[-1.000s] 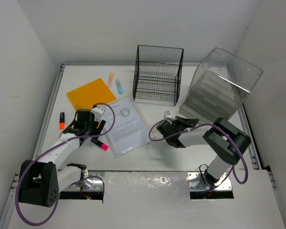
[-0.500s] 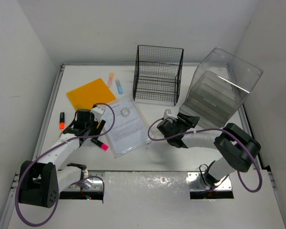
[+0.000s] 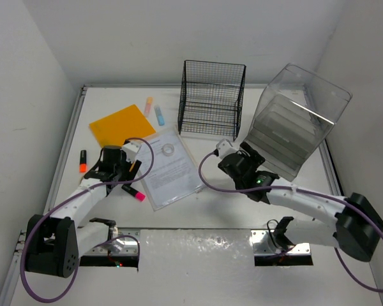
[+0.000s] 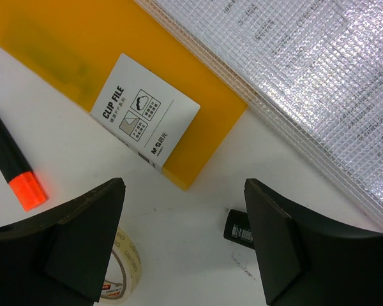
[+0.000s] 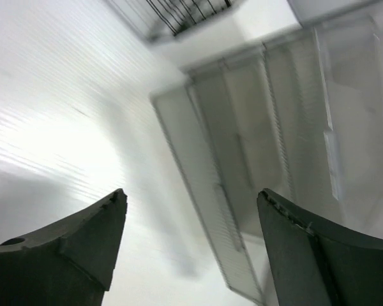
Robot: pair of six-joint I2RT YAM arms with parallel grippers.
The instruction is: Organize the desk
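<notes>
The desk (image 3: 198, 207) is a white tabletop with metal rails. My left gripper (image 3: 117, 168) hovers open over bare desk (image 4: 179, 159), just below the orange clip file (image 3: 122, 124) (image 4: 108, 57). A roll of tape (image 4: 124, 271) lies by its left finger, and a black barcoded pen end (image 4: 238, 227) by its right finger. My right gripper (image 3: 235, 157) (image 5: 191, 194) is open with nothing between its fingers, close to the front of the clear drawer box (image 3: 293, 124) (image 5: 274, 146). The right wrist view is blurred.
A black wire rack (image 3: 212, 99) stands at the back. A sleeved document (image 3: 169, 169) carries a small tape ring (image 3: 168, 149). An orange highlighter (image 3: 83, 162), a pink one (image 3: 135, 194) and two pastel markers (image 3: 154, 110) lie about.
My right gripper went from shut to open and moved a little to the left, its arm stretching out to the right. The left arm has not moved.
</notes>
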